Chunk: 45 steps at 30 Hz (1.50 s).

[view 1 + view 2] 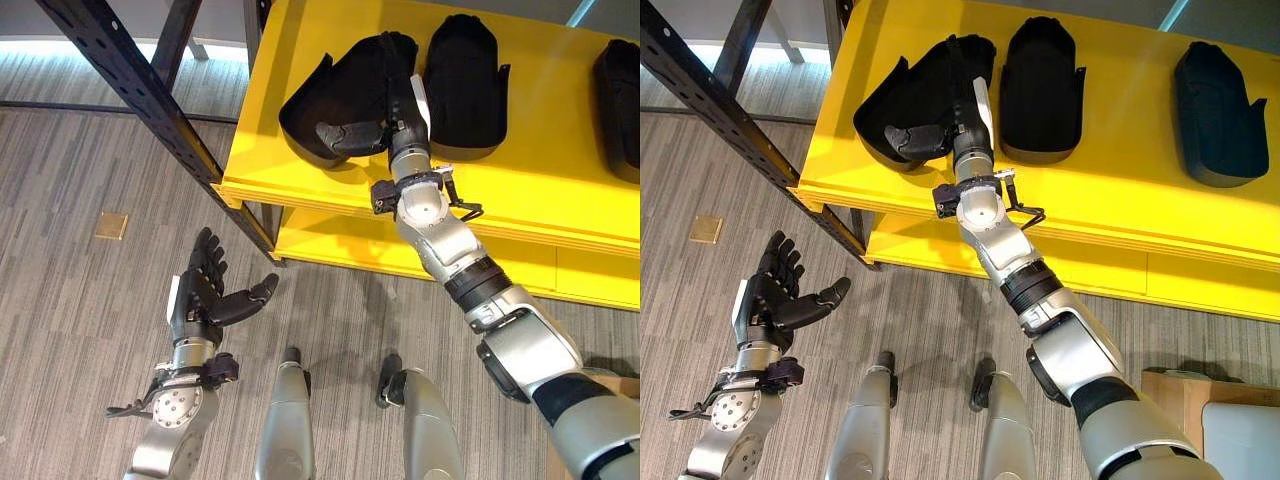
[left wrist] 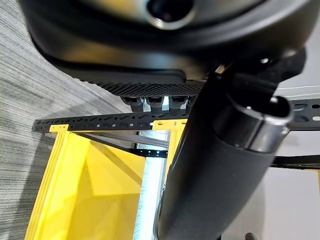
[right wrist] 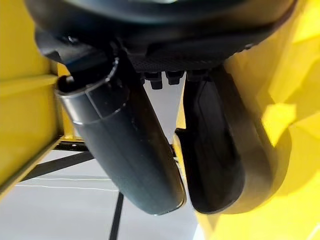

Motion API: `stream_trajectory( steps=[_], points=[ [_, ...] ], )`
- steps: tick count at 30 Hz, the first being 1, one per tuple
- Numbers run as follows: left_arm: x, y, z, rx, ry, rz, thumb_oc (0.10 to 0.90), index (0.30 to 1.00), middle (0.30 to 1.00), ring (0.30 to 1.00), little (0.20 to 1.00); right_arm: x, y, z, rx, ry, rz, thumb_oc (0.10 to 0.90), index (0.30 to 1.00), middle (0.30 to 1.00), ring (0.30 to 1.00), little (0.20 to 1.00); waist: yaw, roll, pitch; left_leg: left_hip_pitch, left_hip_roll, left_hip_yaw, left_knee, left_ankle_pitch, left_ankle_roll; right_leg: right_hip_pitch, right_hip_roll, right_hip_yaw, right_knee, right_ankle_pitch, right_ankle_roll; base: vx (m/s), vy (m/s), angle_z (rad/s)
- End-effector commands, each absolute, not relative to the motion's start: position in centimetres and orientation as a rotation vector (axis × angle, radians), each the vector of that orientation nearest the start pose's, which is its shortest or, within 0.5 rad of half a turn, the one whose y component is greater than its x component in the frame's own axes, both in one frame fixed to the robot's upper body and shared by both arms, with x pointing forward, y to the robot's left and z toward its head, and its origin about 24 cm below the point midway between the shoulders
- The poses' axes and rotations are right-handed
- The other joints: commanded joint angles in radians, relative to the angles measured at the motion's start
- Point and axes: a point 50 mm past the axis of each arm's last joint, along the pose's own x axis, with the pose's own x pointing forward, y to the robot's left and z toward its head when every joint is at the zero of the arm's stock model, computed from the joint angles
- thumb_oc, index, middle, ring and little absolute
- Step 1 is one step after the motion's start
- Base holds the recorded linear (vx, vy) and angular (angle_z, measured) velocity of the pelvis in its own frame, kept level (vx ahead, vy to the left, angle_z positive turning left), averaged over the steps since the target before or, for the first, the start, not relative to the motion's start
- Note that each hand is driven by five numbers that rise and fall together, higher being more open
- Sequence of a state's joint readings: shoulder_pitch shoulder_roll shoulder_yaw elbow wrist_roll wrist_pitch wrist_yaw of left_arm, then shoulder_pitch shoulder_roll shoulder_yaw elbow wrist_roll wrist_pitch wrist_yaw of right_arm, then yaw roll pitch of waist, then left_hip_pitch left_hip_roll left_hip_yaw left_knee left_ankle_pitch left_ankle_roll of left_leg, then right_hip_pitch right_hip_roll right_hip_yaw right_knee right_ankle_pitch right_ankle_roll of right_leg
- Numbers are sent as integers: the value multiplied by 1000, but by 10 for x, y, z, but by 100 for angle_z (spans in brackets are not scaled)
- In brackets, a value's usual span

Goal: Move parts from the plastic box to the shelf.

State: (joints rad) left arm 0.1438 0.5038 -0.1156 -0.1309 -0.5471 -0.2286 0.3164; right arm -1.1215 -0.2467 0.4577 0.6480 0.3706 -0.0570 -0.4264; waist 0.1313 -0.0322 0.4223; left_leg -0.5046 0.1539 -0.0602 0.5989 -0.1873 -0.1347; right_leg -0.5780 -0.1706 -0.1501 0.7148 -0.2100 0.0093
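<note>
Three black moulded parts lie on the top yellow shelf [image 1: 540, 190]: a left part [image 1: 325, 95], a middle part [image 1: 465, 85] and a right part [image 1: 1215, 100]. My right hand [image 1: 405, 110] rests on the left part with its fingers straight along it and its thumb [image 1: 350, 135] stretched sideways over it. In the right wrist view the thumb [image 3: 125, 145] lies beside the part's [image 3: 220, 150] dark rim. High over the floor, my left hand [image 1: 205, 295] is held open, palm facing right, holding nothing.
A black perforated rack post [image 1: 130, 80] slants down to the shelf's front corner. A lower yellow shelf [image 1: 400, 250] sits beneath. A brass floor plate [image 1: 111, 225] lies at the left. A brown box with a pale container [image 1: 1230, 430] stands at the lower right.
</note>
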Motion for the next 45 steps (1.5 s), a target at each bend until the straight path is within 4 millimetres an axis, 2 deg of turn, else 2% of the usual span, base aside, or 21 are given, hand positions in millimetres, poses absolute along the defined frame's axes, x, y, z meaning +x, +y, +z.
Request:
stream_trajectory(
  steps=[1,27,34,45],
  points=[
    [213,230,129,-81,-433,136,900,1000,1000,1000,1000,374,-40,333,-167,-763,81,900,1000,1000,1000,1000,-2,-18,-37,-66,-26,-2,-21,63,96,104,-48,51,-154,104,85,0,0,0],
    [210,232,131,-71,-444,152,900,1000,1000,1000,1000,382,-46,320,-264,-730,38,900,1000,1000,1000,1000,14,-10,-5,-88,-31,-11,-15,69,97,85,-51,43,-142,103,86,0,0,0],
    [207,233,133,-68,-460,163,900,1000,1000,1000,1000,384,-49,315,-385,-738,13,900,1000,1000,1000,1000,21,-6,10,-105,-35,-16,-10,74,97,71,-55,39,-130,101,84,0,0,0],
    [207,234,133,-61,-472,173,900,1000,1000,1000,1000,385,-56,324,-546,-793,-24,900,1000,1000,1000,1000,21,-6,22,-122,-36,-24,-9,80,96,52,-53,37,-119,101,84,0,-2,1]
  ],
)
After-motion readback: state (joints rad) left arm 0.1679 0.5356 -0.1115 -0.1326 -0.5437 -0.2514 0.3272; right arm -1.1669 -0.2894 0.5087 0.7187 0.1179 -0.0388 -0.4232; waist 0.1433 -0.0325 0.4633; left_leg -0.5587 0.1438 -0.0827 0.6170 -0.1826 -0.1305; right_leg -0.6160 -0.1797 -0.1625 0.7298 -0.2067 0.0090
